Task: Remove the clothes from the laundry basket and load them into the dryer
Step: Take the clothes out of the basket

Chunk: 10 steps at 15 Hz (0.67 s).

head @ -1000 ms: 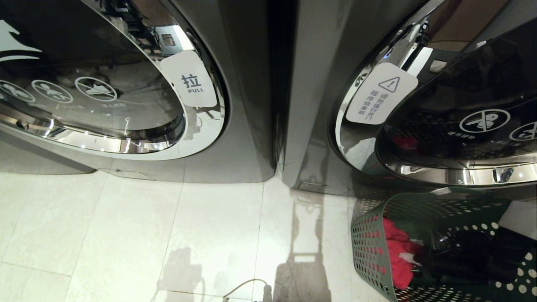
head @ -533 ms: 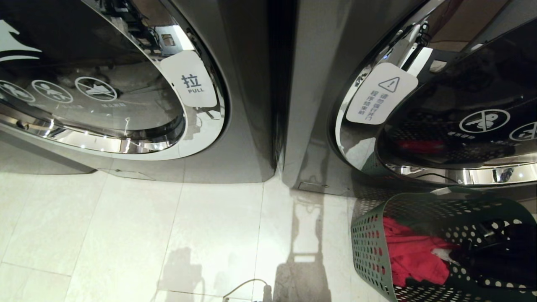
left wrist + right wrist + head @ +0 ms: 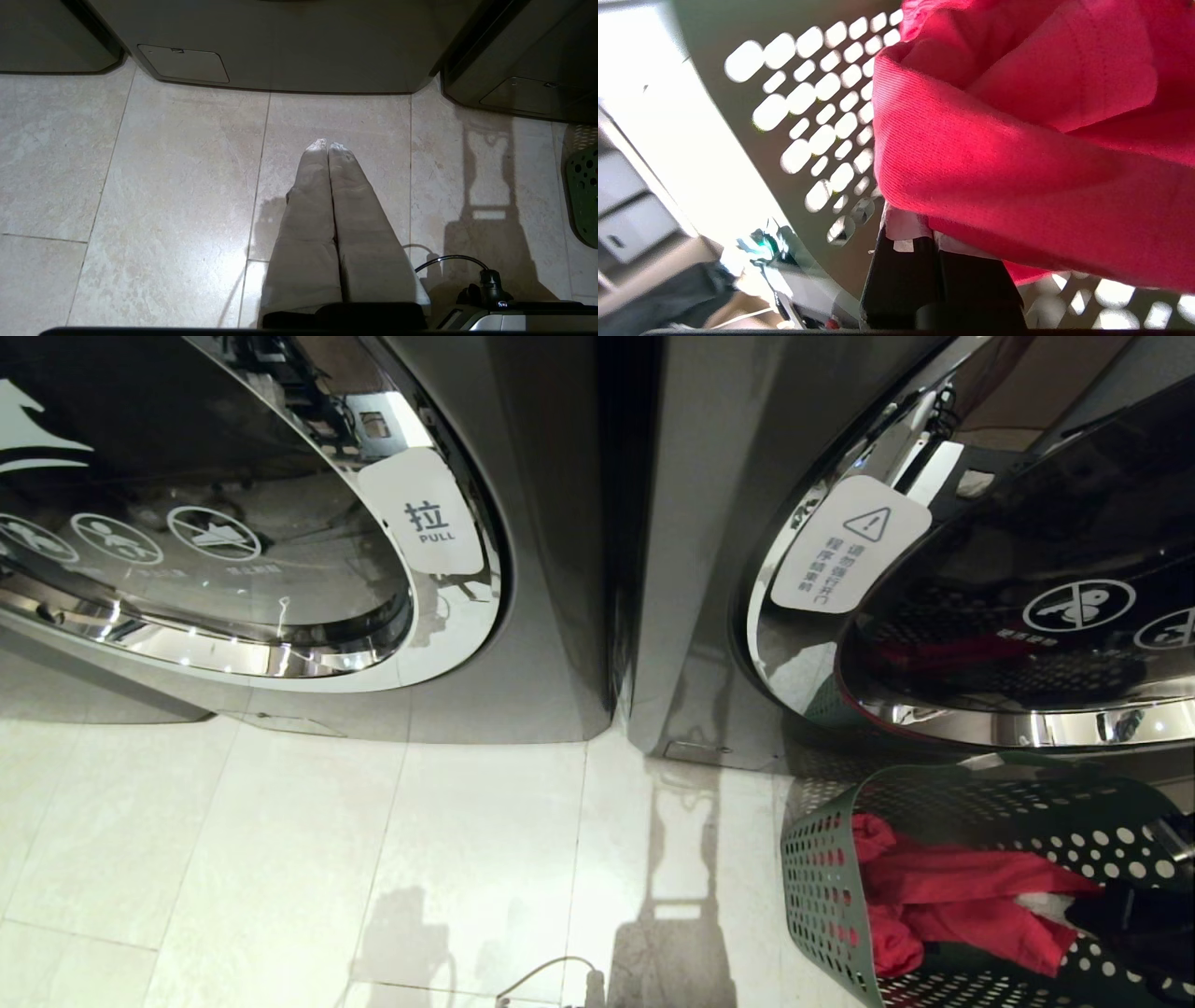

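Observation:
A green perforated laundry basket [image 3: 822, 859] stands on the floor at the lower right, below the round door of the right-hand machine [image 3: 1018, 616]. Two front-loading machines stand side by side, and I cannot tell which is the dryer. A red garment [image 3: 943, 896] lies stretched across the basket. My right gripper [image 3: 1060, 905] is shut on its right end, near the basket's right side. In the right wrist view the red garment [image 3: 1017, 154] drapes over my right gripper [image 3: 931, 233], with the basket wall [image 3: 817, 116] behind. My left gripper [image 3: 328, 145] hangs shut and empty over the floor.
The left-hand machine [image 3: 280, 523] has a shut door with a PULL sticker [image 3: 425, 518]. Pale floor tiles [image 3: 308, 859] spread in front of both machines. A thin cable [image 3: 546, 975] lies at the near edge. The basket's edge [image 3: 584, 196] shows in the left wrist view.
My right gripper has moved up, drawing the red garment out from a bunch into a long stretched shape. The left arm has not moved.

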{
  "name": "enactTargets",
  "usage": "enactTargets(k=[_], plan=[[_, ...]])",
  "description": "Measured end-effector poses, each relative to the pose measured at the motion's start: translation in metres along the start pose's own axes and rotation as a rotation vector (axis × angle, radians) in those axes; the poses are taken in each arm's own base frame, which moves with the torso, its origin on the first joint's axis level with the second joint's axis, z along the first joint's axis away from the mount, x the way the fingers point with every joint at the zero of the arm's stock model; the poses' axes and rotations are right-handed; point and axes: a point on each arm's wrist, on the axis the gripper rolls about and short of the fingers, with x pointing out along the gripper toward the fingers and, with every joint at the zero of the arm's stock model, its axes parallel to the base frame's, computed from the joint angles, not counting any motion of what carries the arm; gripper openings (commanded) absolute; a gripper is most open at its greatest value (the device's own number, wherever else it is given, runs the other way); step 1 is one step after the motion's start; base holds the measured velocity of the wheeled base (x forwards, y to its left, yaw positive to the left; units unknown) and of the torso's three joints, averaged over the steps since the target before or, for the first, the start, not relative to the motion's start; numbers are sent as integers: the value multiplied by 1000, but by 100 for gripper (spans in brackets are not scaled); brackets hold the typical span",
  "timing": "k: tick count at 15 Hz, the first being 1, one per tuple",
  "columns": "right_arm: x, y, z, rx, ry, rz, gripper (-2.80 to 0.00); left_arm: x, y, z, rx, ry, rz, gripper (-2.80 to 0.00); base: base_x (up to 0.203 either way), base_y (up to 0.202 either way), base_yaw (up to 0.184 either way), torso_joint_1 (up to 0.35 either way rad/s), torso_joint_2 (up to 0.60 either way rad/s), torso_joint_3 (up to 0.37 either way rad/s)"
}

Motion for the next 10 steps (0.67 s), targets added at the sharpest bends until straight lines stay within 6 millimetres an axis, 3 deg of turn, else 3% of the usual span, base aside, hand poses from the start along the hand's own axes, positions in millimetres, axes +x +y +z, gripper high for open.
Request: enactTargets(k=[5, 10], plan=[[-38, 52, -34, -188, -88, -36, -280, 0, 0, 0, 0, 0, 0, -280, 0, 0, 0, 0, 0, 0], [-47, 103, -62, -455, -152, -149, -280, 0, 0, 0, 0, 0, 0, -280, 0, 0, 0, 0, 0, 0]])
